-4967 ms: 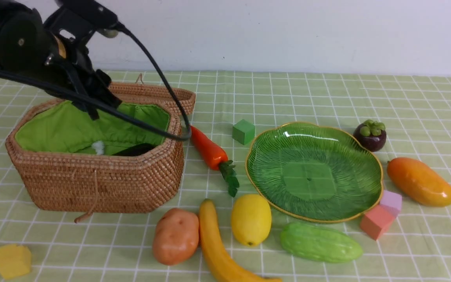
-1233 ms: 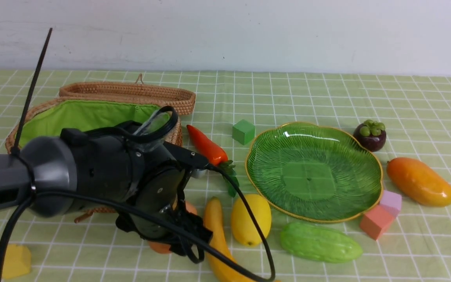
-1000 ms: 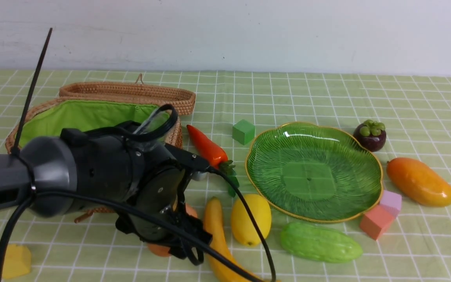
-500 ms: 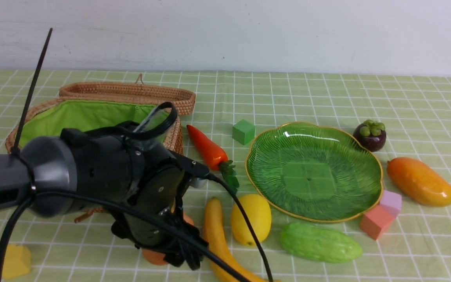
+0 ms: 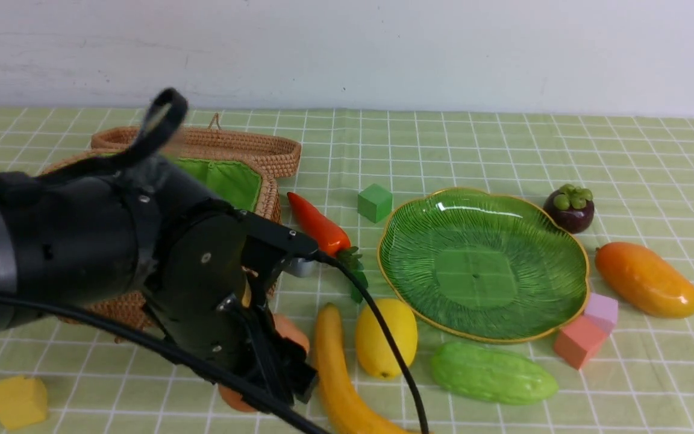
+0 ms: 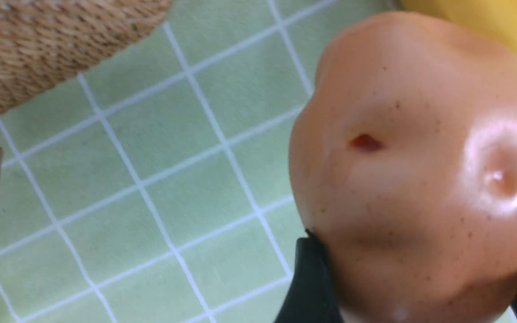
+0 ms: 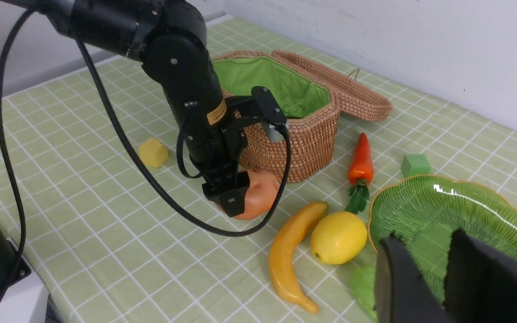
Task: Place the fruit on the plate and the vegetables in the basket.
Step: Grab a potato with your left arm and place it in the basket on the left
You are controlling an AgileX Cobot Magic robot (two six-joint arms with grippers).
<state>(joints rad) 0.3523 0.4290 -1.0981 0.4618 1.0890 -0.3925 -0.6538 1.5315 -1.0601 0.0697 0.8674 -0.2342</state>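
The potato (image 6: 411, 179) shines glossy and smooth — the basket (image 7: 312, 134) is rough wicker

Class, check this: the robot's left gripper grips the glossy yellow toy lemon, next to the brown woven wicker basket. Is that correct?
No, the item is wrong. The left gripper grips the orange-brown toy potato, next to the brown woven wicker basket; the left wrist view shows it between the fingers.

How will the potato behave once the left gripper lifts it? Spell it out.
The potato looks glossy, with a bright highlight, so it may slip. Rounded and lumpy, it would probably roll or wobble if released. The left gripper pinches only one end, so it might pivot between the fingers.
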